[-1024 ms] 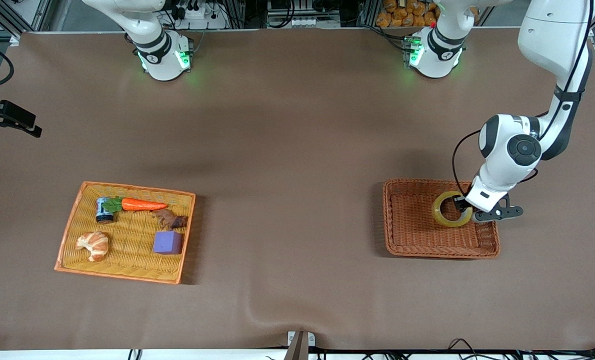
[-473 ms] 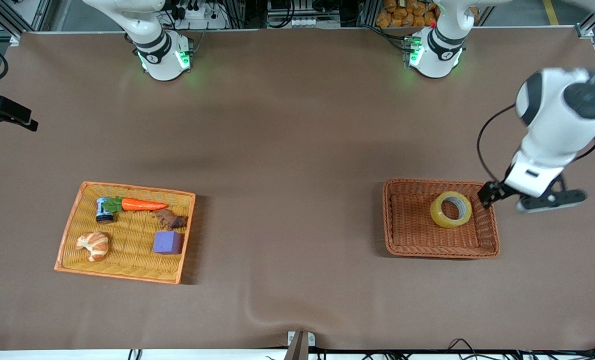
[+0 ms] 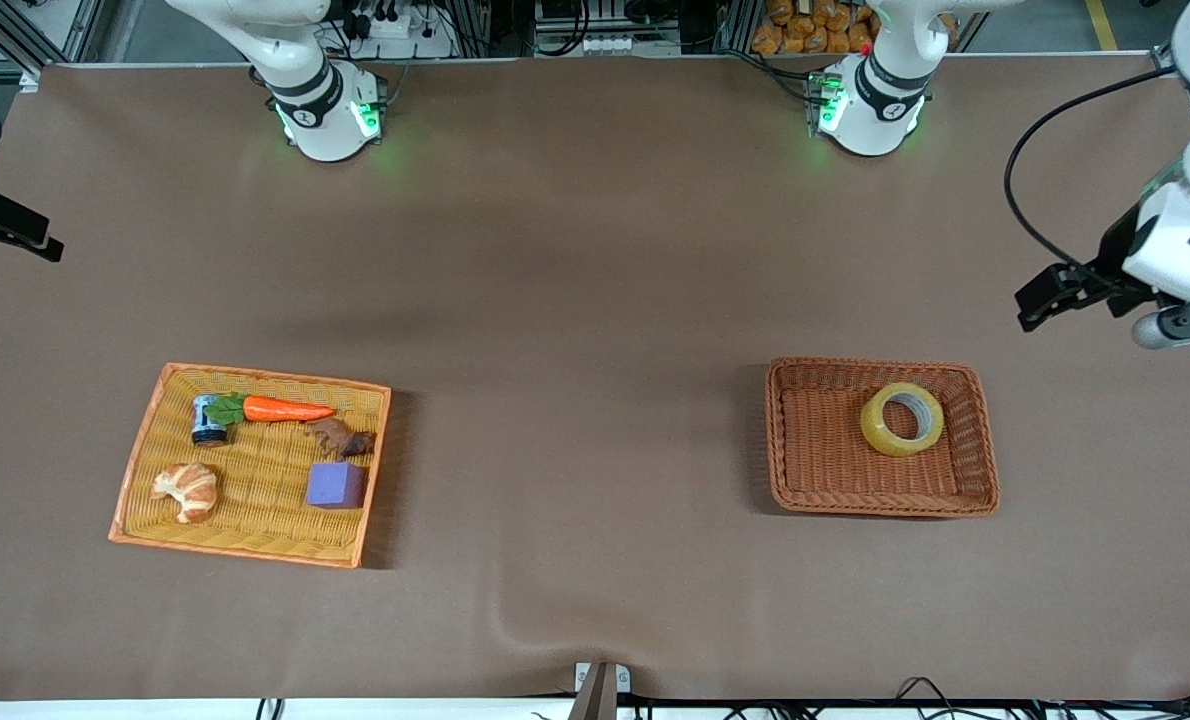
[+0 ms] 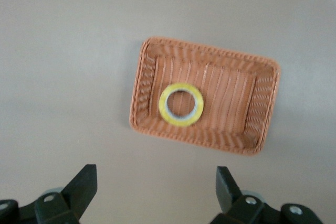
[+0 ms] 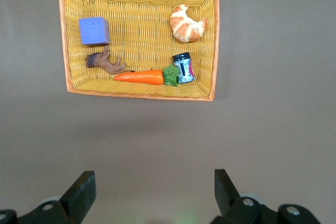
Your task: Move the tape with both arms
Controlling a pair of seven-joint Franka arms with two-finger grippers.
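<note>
the tape (image 3: 902, 419) lies flat in the brown wicker basket (image 3: 815, 480) at the right of the front frame, in the basket's upper right part, close to its rim nearest the left arm's end of the worktop (image 3: 595, 300) and free of any grip. the left gripper (image 3: 1085, 300) hangs in the air at the right edge of the frame, over bare worktop above the basket in the picture, its fingers (image 4: 79, 190) spread wide and holding nothing; in the left wrist view the basket sits whole in the middle with open brown surface all round it. the right gripper (image 5: 152, 195) shows only as a dark tip at the left edge of the front frame, fingers likewise spread and empty, over open worktop. the yellow tray (image 3: 155, 440) sits lower left, holding a carrot (image 3: 285, 409), a croissant (image 3: 187, 490), a purple cube (image 3: 335, 485), a small dark jar (image 3: 207, 420) and a brown figure (image 3: 340, 438). a broad bare stretch separates tray and basket. the brown cover has a ripple at the bottom middle edge.
</note>
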